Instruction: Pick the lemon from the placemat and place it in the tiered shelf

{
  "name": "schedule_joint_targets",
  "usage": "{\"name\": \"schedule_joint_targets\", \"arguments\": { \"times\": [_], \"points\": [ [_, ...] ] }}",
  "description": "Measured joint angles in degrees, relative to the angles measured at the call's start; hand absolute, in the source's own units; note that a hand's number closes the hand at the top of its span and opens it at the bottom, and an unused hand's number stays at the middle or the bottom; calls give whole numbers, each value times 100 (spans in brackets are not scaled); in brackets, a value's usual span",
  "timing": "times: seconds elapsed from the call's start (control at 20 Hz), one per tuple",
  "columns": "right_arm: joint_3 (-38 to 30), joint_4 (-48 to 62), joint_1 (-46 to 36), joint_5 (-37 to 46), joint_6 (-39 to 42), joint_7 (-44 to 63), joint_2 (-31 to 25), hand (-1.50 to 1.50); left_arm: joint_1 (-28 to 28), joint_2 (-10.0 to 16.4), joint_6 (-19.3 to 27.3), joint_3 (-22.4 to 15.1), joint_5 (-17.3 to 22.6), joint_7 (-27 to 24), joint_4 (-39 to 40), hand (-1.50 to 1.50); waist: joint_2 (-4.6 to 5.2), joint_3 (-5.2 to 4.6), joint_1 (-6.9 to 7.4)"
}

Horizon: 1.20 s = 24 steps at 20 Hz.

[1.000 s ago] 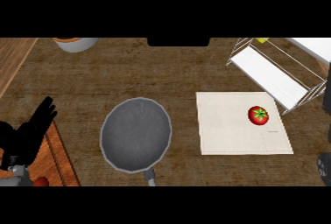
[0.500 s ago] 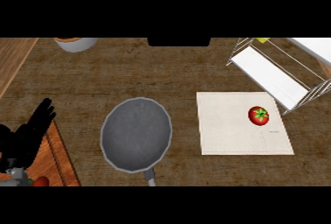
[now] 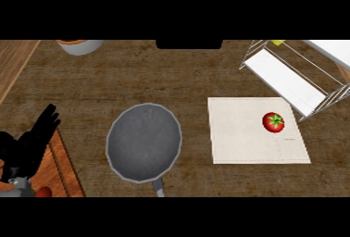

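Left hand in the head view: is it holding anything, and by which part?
Nothing is held. The left hand rests open at the view's left edge, and the tomato lies alone on the placemat. No right hand shows.

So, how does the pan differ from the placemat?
The pan is grey and round, with a rim and a handle; the placemat is pale, rectangular and flat. The pan lies left of the placemat. The placemat carries a tomato; the pan carries none. Both lie on the counter, apart from each other.
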Motion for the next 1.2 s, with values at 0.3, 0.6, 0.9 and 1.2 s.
{"name": "schedule_joint_targets", "arguments": {
  "times": [0.3, 0.6, 0.9, 1.2],
  "points": [
    [-124, 143, 27, -388, -580, -333, -96, -150, -8, -10, -13, 34, -28, 45, -30, 0, 0, 2, 3],
    [-497, -204, -5, -1034, -939, -377, -36, -150, 97, -32, -71, 50, -50, -67, -26, 0, -12, 1, -25],
    [-677, -1321, 237, -1643, -1009, -219, 180, -150, 174, -47, -62, 87, -62, -9, -74, 0, -39, 0, -92],
    [-711, -2972, 517, -2046, -469, 246, 75, -150, 236, -3, -112, 174, -16, 28, -149, 0, -67, -1, -148]
  ]
}}
